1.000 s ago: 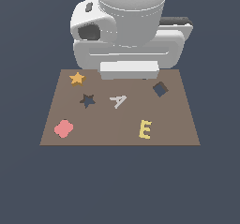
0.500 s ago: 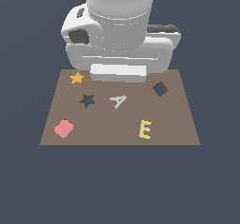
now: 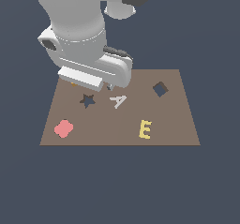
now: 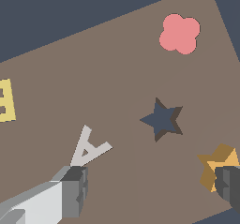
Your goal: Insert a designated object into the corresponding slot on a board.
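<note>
Brown board (image 3: 178,124): 1 star (image 4: 219,164), 2 slots (image 4: 162,120), 2 fingers (image 4: 75,190) spread, empty.

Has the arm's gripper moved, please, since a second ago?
Yes. The gripper has swung toward the exterior view's left, now over the board's corner where the star lies, open.

Simulated scene: board (image 3: 117,129) amid blank backdrop

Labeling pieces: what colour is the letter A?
Light grey letter A; clearest in the wrist view.
</note>
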Tool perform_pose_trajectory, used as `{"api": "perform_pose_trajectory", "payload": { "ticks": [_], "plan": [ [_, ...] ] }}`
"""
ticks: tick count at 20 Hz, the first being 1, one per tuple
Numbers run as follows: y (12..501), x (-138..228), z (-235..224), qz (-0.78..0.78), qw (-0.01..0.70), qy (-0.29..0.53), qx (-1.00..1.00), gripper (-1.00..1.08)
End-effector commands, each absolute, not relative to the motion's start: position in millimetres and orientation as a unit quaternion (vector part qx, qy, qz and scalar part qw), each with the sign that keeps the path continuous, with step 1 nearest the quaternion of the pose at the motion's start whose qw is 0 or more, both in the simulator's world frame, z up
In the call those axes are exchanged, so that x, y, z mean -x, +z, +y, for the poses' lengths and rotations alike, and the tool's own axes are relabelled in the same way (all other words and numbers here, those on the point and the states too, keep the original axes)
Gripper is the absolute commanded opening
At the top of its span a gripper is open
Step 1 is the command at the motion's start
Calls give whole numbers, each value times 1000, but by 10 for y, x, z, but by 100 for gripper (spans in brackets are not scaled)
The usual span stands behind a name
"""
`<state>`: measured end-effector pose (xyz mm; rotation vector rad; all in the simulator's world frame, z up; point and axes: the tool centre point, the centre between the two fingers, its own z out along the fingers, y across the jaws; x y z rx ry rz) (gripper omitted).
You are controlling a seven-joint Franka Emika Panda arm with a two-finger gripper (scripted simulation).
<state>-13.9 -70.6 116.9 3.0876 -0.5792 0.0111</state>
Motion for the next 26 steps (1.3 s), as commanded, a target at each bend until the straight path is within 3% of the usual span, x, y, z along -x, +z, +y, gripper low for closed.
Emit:
{"api": "perform_pose_trajectory", "payload": {
  "ticks": [1, 13, 26],
  "plan": [
    [1022, 254, -944, -240, 1, 3, -971, 100],
    [550, 801, -1556, -411, 1, 0, -912, 100],
    [355, 866, -1592, -425, 0, 0, -905, 100]
  ]
}}
